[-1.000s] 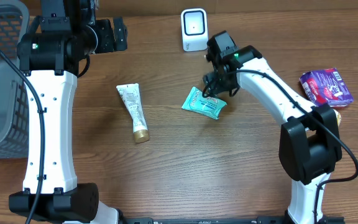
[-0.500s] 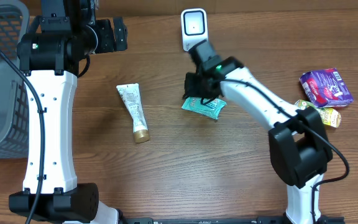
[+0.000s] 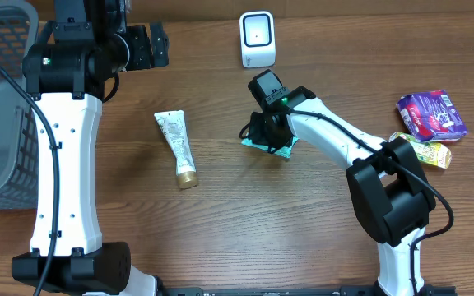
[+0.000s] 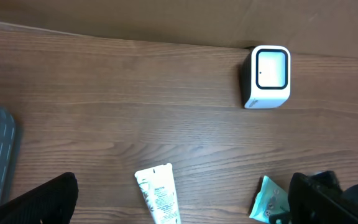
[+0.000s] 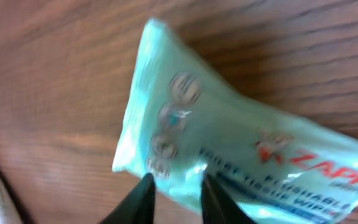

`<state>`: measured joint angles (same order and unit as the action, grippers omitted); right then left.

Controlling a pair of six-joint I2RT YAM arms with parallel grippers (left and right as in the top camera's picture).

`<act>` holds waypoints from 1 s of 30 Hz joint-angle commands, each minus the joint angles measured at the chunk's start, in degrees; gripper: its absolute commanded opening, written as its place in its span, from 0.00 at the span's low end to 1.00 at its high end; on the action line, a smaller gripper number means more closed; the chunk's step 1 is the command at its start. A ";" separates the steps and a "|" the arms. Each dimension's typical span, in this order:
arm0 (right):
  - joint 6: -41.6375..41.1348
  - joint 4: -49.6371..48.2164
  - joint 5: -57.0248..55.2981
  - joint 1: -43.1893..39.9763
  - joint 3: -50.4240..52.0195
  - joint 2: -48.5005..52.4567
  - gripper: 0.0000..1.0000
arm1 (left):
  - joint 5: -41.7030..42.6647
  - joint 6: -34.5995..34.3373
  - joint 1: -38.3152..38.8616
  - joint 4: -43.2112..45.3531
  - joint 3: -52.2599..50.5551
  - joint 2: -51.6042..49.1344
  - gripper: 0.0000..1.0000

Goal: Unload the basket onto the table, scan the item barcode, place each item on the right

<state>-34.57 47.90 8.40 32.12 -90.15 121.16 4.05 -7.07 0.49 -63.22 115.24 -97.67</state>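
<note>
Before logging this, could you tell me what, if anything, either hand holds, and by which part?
The right hand is at the teal wipes packet but not gripping it; left hand holds nothing.

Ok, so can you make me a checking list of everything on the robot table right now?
Surface: brown wooden table, no spills seen.
Job's things: teal wipes packet lying flat mid-table; white scanner standing at the far edge.
Clutter: white tube lying left of the packet; purple packet and yellow packet at the right edge.
Grippers: right end effector down on the wipes packet, partly open, not gripping it; left end effector wide open, holding nothing, up near the far edge.
Cables: black cable running along the left arm, another looping by the right arm's base; neither on the items.
Surroundings: grey basket on the left.
</note>
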 commanded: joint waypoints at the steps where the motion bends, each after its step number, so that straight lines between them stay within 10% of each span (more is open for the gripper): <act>1: 17.88 1.55 10.12 -1.84 0.74 0.37 0.41 | -0.17 1.07 0.07 0.00 0.76 -0.46 1.00; 14: 30.34 7.76 18.93 -12.96 0.39 -2.80 0.41 | -0.17 1.07 0.17 0.00 0.76 -0.46 1.00; 22: 31.85 3.96 6.10 -18.38 0.37 -13.00 0.47 | -0.17 1.07 0.22 0.00 0.76 -0.46 1.00; 30: 51.65 -1.22 9.64 -21.27 0.48 -9.07 0.81 | -0.17 1.07 0.28 0.00 0.76 -0.46 1.00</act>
<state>5.74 47.29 16.12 10.39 -89.67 109.25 4.05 -7.07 0.49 -63.22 115.24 -97.67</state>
